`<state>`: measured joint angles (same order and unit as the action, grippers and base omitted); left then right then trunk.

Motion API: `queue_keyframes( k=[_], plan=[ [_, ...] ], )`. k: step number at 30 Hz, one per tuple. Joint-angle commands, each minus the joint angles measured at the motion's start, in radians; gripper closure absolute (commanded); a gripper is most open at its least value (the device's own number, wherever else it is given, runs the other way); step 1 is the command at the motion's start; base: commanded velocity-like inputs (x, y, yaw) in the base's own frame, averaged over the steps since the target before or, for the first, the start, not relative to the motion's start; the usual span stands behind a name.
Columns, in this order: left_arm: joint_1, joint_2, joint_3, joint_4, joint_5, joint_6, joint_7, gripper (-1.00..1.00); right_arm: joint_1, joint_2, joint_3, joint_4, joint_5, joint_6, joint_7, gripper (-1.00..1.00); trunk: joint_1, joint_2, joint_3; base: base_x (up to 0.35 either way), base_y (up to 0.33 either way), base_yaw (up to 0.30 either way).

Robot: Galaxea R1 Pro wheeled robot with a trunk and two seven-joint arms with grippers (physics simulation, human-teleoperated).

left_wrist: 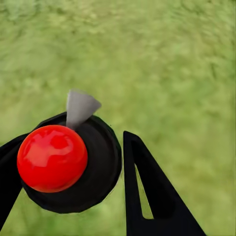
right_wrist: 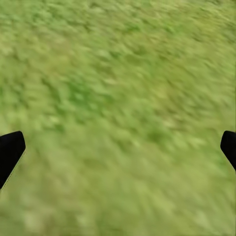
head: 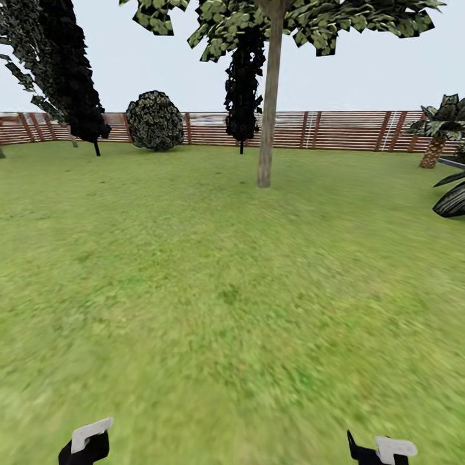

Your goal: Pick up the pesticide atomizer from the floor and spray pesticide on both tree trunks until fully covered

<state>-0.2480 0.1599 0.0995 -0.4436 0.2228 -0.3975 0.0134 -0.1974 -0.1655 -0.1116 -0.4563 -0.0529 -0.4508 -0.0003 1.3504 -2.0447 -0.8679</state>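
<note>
1. Left gripper (left_wrist: 73,182): in the left wrist view its two black fingers (left_wrist: 147,191) stand either side of the pesticide atomizer (left_wrist: 73,162), a round black body topped by a glossy red ball (left_wrist: 52,157) with a grey nozzle tab (left_wrist: 78,105). One finger lies tight against the black body on the far side; the other stands just beside it at about 3 o'clock, a thin strip of grass showing between them. The fingers are closed in on the atomizer, pinching it.
2. Right gripper (right_wrist: 118,147): in the right wrist view only the two black fingertips (right_wrist: 10,152) show, at the 9 and 3 o'clock edges, spread wide apart over blurred grass with nothing between them.
3. Head view: part of each arm shows at the bottom edge, at roughly 7 and 5 o'clock.
4. Tree (head: 271,26): straight pale trunk (head: 268,116) at 12 o'clock, well ahead across the lawn (head: 219,290), leafy crown at the top.
5. Fence (head: 349,129): brown slatted boards run across the far side, behind the trunk.
6. Other growth: a dark conifer (head: 244,84) just behind the trunk, another dark conifer (head: 71,71) at 10 o'clock, a round bush (head: 155,121) beside the fence, a short palm (head: 439,129) at 2 o'clock.
</note>
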Motion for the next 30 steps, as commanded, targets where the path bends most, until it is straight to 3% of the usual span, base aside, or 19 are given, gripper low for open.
queue_keyframes(
  k=[1, 30],
  plan=[
    [-0.001, 0.0, -0.002, 0.0, 0.004, -0.003, 0.002, 1.0, -0.001, 0.0, 0.001, 0.001, -0.005, -0.003, 0.0, -1.0, 0.0, 0.0, -0.001, 0.338, 0.0, 0.0],
    [-0.001, 0.001, -0.001, 0.0, 0.004, -0.003, 0.002, 1.0, -0.001, 0.0, 0.001, 0.0, -0.005, -0.003, 0.002, -1.0, 0.0, 0.0, -0.001, 0.338, 0.0, 0.0]
  ],
)
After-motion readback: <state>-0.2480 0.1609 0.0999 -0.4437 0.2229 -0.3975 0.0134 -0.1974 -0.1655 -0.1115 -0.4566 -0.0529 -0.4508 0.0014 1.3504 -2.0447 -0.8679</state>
